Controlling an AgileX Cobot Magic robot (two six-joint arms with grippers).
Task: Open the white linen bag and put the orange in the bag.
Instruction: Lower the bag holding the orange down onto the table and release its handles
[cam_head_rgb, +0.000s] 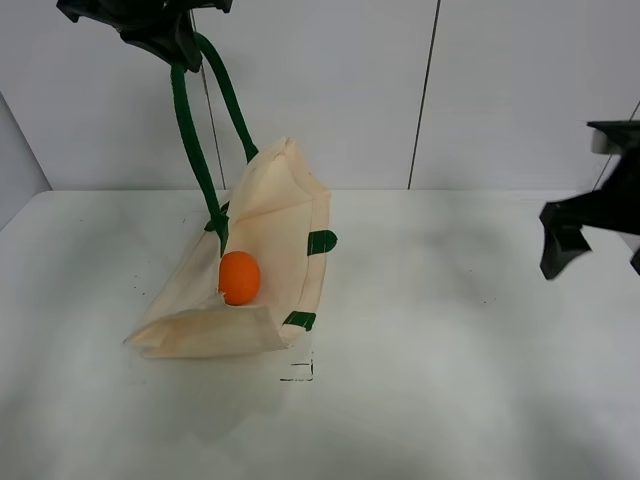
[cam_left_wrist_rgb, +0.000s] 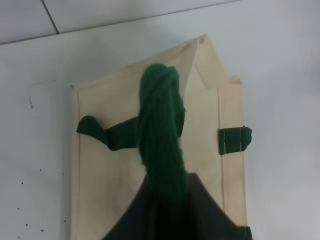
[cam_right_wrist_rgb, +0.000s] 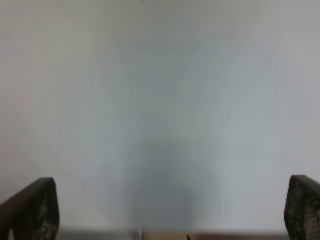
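The white linen bag (cam_head_rgb: 262, 255) is lifted at one side, its mouth held open, with the other side resting on the table. The orange (cam_head_rgb: 239, 277) sits inside the open mouth. My left gripper (cam_head_rgb: 172, 42) is high at the top left, shut on the bag's dark green strap handle (cam_head_rgb: 192, 140). In the left wrist view the strap (cam_left_wrist_rgb: 160, 135) runs down from the gripper to the bag (cam_left_wrist_rgb: 205, 115). My right gripper (cam_head_rgb: 590, 250) is open and empty at the far right, above the table. Its fingertips (cam_right_wrist_rgb: 40, 210) show wide apart.
The white table (cam_head_rgb: 450, 350) stretches to the right and front of the bag. A small dark square mark (cam_head_rgb: 298, 370) is on the table just in front of the bag. A grey wall stands behind.
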